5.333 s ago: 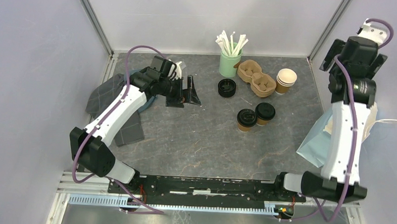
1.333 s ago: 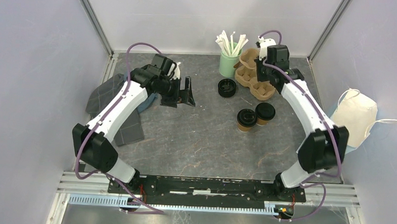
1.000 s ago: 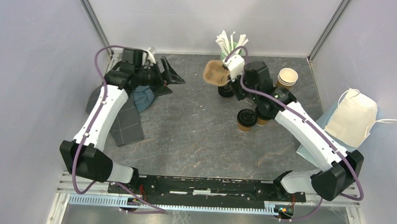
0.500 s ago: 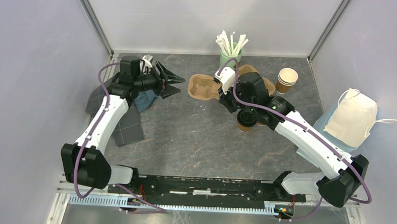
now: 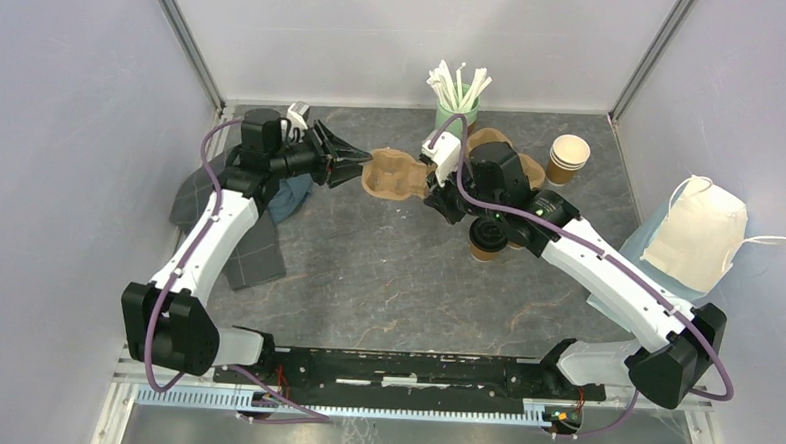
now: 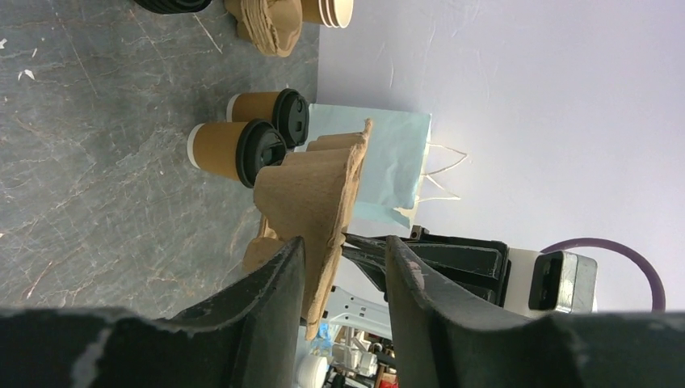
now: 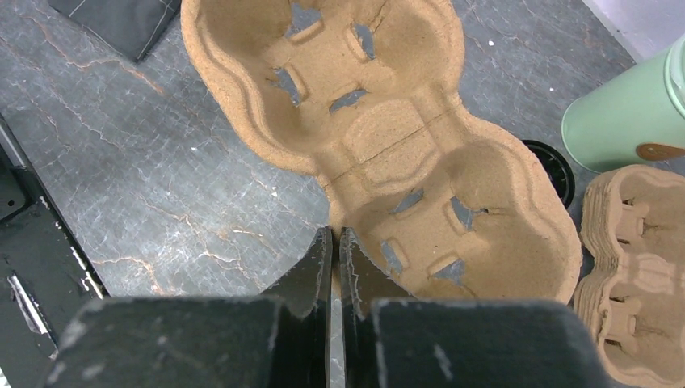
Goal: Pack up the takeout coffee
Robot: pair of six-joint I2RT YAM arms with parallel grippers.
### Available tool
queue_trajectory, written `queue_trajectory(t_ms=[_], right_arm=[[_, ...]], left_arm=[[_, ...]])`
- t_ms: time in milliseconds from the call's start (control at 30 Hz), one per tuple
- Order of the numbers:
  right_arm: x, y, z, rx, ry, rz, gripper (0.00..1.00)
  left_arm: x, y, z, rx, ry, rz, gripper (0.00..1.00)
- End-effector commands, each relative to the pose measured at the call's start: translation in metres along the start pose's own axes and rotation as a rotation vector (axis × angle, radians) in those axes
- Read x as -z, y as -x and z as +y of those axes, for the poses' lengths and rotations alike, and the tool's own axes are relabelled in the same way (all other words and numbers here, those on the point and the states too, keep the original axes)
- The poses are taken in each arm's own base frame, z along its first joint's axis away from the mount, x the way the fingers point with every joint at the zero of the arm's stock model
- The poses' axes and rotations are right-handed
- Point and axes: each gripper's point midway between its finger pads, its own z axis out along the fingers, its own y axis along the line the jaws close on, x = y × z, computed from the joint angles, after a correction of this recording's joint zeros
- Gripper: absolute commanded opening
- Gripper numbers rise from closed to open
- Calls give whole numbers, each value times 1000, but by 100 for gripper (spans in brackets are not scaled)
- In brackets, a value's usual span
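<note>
A brown moulded two-cup carrier (image 5: 391,177) hangs above the table between both arms. My right gripper (image 7: 335,234) is shut on its rim, with both cup wells (image 7: 363,105) spread out beyond the fingertips. My left gripper (image 5: 359,167) straddles the carrier's opposite end. In the left wrist view the carrier's edge (image 6: 315,194) rests against one finger (image 6: 283,275), and a gap shows before the other finger. The takeout coffee, two lidded brown cups (image 6: 234,149) (image 6: 266,109), stands on the table. In the top view one cup (image 5: 485,241) shows beside my right arm, which mostly hides the other.
A green cup of stirrers (image 5: 456,120) stands at the back. A stack of spare carriers (image 7: 638,267) and lidless paper cups (image 5: 568,155) sit to its right. Black lids (image 7: 557,170) lie under the held carrier. Dark cloths (image 5: 248,246) lie left, paper bags (image 5: 699,230) right.
My left gripper rose to the carrier's left end and narrowed its jaws around the edge. The right gripper carried the carrier up and left, then held it nearly still.
</note>
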Motion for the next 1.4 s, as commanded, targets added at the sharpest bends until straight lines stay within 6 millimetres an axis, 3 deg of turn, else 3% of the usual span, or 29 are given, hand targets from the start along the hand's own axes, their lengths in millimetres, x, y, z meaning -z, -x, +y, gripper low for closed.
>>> queue_trajectory(t_ms=[0, 233, 467, 533, 633, 733, 867, 1000, 1067, 1133, 1233, 1367], right_arm=[[-4, 9, 3, -7, 20, -46, 0], [-5, 7, 4, -20, 20, -48, 0], [-4, 10, -4, -81, -37, -43, 0], [-1, 12, -10, -101, -72, -37, 11], [12, 7, -26, -153, -183, 9, 42], [43, -4, -56, -180, -397, 85, 63], [119, -16, -106, -191, -798, 198, 81], [210, -15, -155, -137, -1232, 350, 90], [253, -18, -177, -102, -1443, 452, 94], [283, -26, -193, -100, -1581, 520, 98], [315, -41, -208, -161, -1718, 532, 98], [339, -64, -223, -249, -1830, 535, 98]], left_arm=[[-1, -2, -16, -11, -52, 23, 46], [-4, -4, -11, -7, -32, 39, 28], [-2, -7, -7, -29, 4, 54, 3], [0, -7, -6, -48, 21, 47, 2], [7, -4, -8, -107, 53, 10, 2], [22, 9, -6, -187, 159, -98, 2], [54, 29, -6, -302, 308, -272, 2], [71, 31, -5, -351, 362, -322, 2], [70, 26, 1, -354, 377, -303, 2], [65, 18, 3, -361, 377, -266, 2], [54, 7, -6, -401, 353, -217, 2], [43, -5, -22, -440, 319, -166, 2]])
